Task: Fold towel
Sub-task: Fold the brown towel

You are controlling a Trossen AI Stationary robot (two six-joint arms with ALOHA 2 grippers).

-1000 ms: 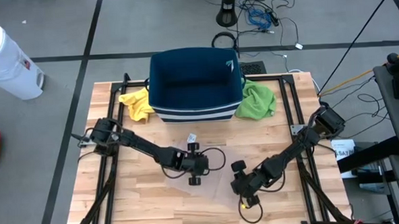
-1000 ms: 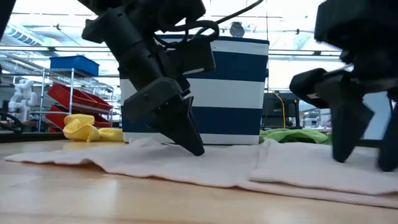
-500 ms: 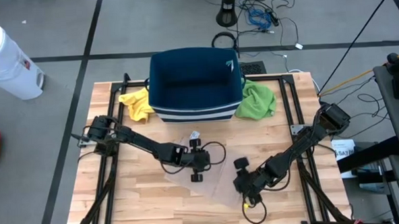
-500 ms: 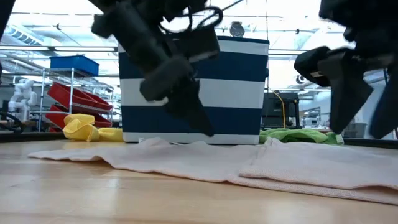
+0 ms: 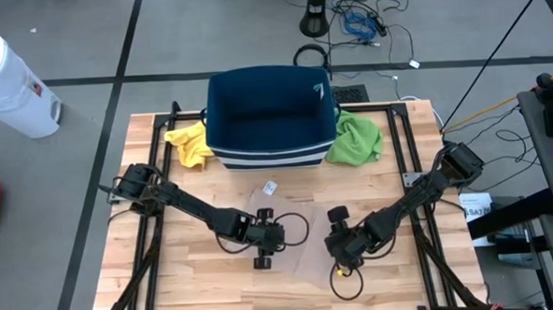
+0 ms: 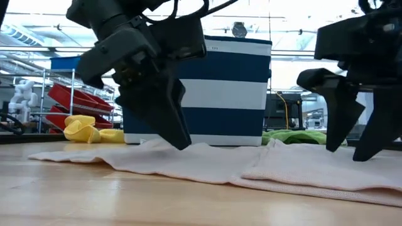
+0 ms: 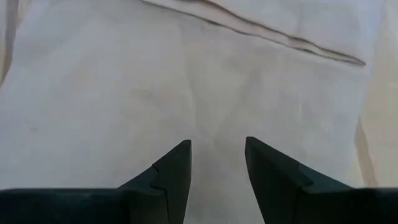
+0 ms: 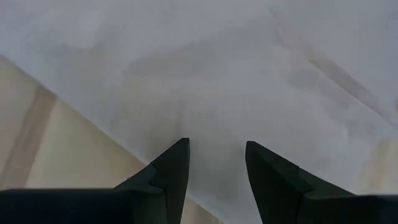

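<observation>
Towel (image 5: 294, 238), pale and nearly the colour of the wood, lies flat on the worktop (image 5: 398, 159) beneath both hands, with one part doubled over under the right hand so that a folded edge shows in the low view (image 6: 251, 179). Left hand (image 5: 261, 259) hovers over the towel's near-left portion, its fingers (image 7: 177, 168) spread apart with nothing between them, cloth and a dark seam line visible just ahead of the tips. Right hand (image 5: 340, 265) hangs above the towel's near-right edge, fingers (image 8: 174, 165) likewise spread and empty; bare wood shows to one side of the tips and cloth directly ahead. In the low view neither hand touches the fabric, the left one (image 6: 169, 125) close over it and the right one (image 6: 352, 135) about as close. Beyond both hands, at the far side of the worktop, stands a navy and white striped bin (image 5: 270, 118). A yellow cloth (image 5: 190, 143) lies beside the bin on the left hand's side, a green cloth (image 5: 355, 137) on the right hand's side.
</observation>
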